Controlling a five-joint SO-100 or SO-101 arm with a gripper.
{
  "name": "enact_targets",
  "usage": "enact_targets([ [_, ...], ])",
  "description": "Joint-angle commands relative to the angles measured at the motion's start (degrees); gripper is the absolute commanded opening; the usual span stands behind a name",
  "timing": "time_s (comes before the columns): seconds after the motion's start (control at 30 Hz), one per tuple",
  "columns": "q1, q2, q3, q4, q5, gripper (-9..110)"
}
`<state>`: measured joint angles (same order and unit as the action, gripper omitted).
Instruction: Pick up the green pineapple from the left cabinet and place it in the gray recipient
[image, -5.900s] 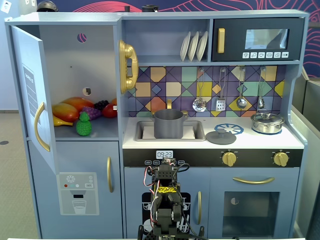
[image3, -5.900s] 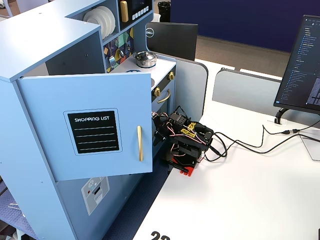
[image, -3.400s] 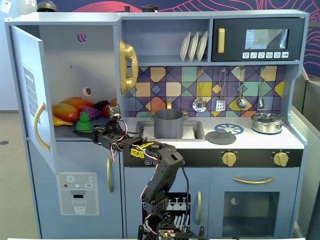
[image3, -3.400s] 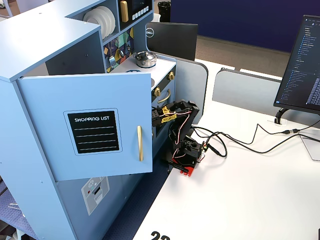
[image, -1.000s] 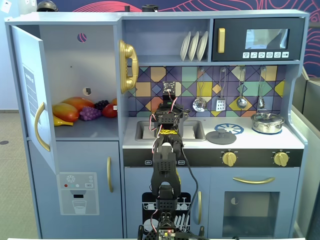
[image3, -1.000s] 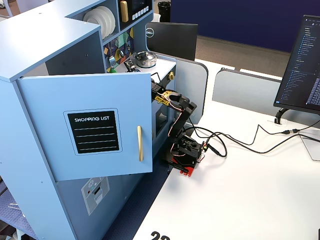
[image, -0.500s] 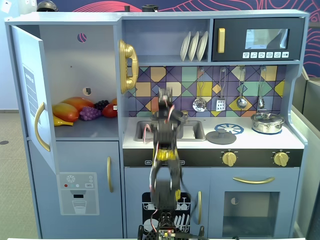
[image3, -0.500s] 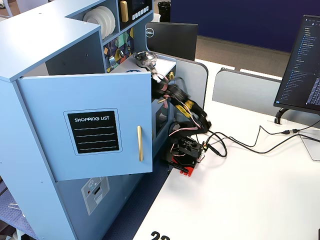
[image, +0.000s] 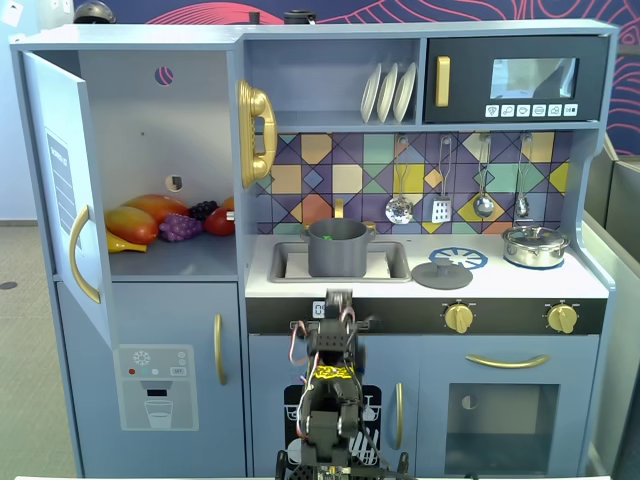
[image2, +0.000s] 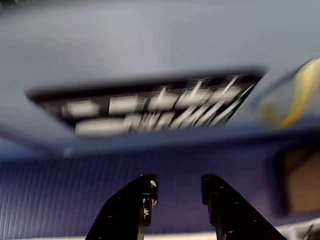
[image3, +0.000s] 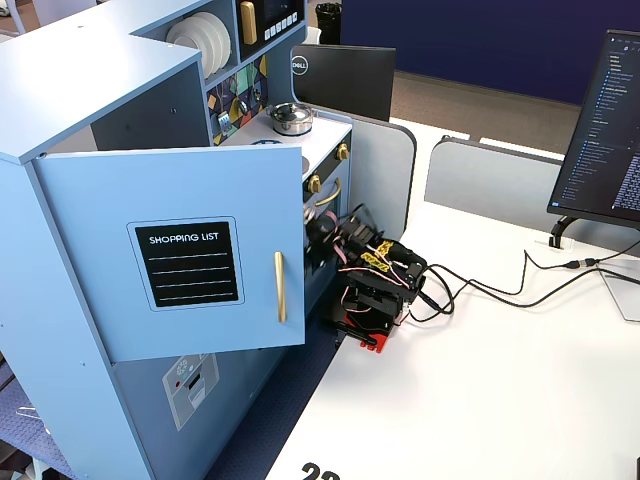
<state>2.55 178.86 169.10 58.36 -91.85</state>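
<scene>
Arm (image: 330, 400) folded low at bottom centre of a fixed view, black links with yellow and red wiring, close against the kitchen's lower doors. In the wrist view the gripper (image2: 177, 187) enters from the bottom edge: two black plastic fingers (image2: 135, 205), jaws apart, nothing between them. Beyond them, blurred, a blue panel with a black label bearing white print (image2: 145, 107).

Pineapple: only a small bright green spot (image: 329, 238) shows inside the pot, centre of a fixed view; shape and texture too small to tell.

Pot (image: 337, 247): dark grey, matte, straight-walled cylinder, standing in the grey rectangular sink (image: 398, 262). A flat grey round lid (image: 442, 274) lies just right of the sink on the white counter.

Cabinet (image: 160, 150), upper left: smooth pale blue-grey panels, round hole in the back wall, door (image: 65, 180) swung open with a curved gold handle. On its shelf lie glossy orange-yellow mangoes (image: 135, 222) and a knobbly purple grape bunch (image: 180, 227), touching.

Far right of the counter, a shiny silver lidded pot (image: 535, 245)

In another fixed view the door's outer face carries a black "SHOPPING LIST" panel (image3: 188, 265)
</scene>
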Motion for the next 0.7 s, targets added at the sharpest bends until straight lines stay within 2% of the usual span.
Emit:
enact_targets([
  [0.0, -4.48, -5.45, 2.81, -3.52, 7.82, 0],
  [0.07, -6.15, -5.27, 2.81, 2.20, 5.98, 0],
  [0.23, -7.82, -0.53, 2.81, 16.08, 10.02, 0],
  [0.33, -7.38, 3.16, 2.81, 27.69, 5.19, 0],
  [0.5, -2.29, 3.25, 2.90, 29.27, 5.45, 2],
  [0.67, -1.76, 3.25, 2.90, 29.27, 5.36, 2],
])
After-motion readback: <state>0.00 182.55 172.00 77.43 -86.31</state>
